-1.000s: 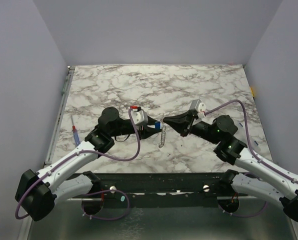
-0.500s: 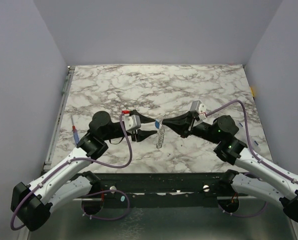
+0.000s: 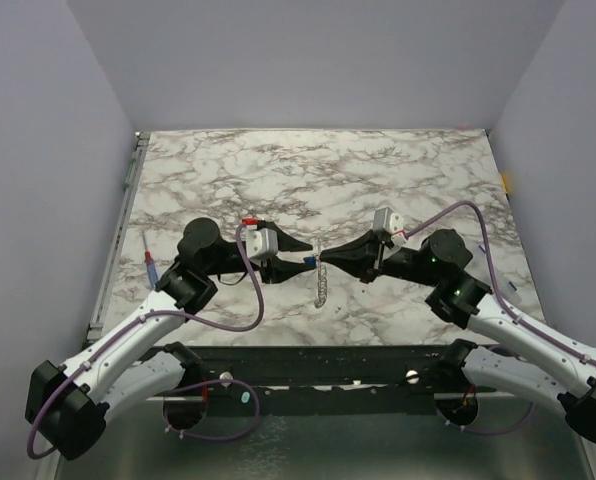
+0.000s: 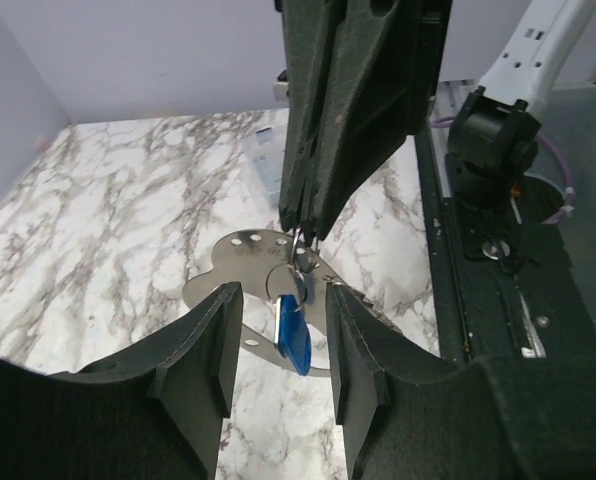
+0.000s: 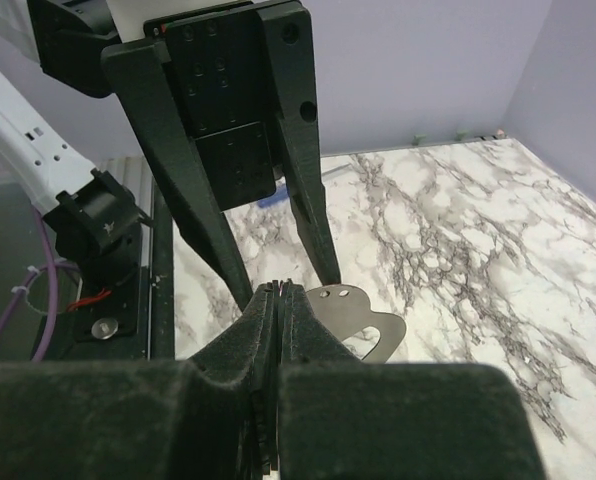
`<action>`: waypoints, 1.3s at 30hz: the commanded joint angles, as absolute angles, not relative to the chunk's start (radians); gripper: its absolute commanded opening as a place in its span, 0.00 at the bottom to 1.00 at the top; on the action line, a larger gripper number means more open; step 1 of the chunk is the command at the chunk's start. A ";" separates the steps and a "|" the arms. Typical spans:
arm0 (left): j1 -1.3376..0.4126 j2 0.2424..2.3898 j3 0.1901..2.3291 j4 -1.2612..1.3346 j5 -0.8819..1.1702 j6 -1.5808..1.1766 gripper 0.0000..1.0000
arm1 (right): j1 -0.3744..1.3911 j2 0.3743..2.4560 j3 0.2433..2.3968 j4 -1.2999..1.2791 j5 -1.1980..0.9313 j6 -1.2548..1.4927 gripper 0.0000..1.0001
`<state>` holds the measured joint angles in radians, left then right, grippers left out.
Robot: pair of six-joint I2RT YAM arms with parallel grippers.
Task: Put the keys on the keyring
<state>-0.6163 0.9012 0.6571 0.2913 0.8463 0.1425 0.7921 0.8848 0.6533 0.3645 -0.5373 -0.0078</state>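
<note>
Since half a second ago the left arm has come back in: the left gripper (image 3: 300,262) was drawn away from the right one and now sits tip to tip with it, and the right gripper (image 3: 325,260) has shifted slightly left and nearer. The keyring (image 4: 302,254) is held off the table at the meeting point, front-centre of the marble. It shows only as a small silvery loop in the left wrist view, pinched at the very tip of the right gripper (image 4: 300,232). The blue-headed key (image 4: 293,335) hangs from it, blue head down. In the top view the blue-headed key (image 3: 308,262) is a blue speck between the two tips. Other keys: cannot tell. Behind the key hangs the flat silvery tag (image 4: 243,270), with holes punched through it. It looks face-on to the left wrist camera and like a narrow strip from above (image 3: 321,285). In the right wrist view the right gripper (image 5: 279,290) has its fingers pressed together on the loop, with the tag (image 5: 363,318) just beyond. The left gripper (image 4: 281,290) is spread, one finger on each side of the blue key, with a gap visible on both sides, not touching it. A screwdriver (image 3: 150,265) lies well apart at the left edge of the marble table (image 3: 398,170).
</note>
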 commanded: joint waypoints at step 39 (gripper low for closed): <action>-0.610 1.024 0.764 0.039 0.768 0.287 0.00 | 0.794 1.014 1.024 -0.367 -0.509 -0.259 0.54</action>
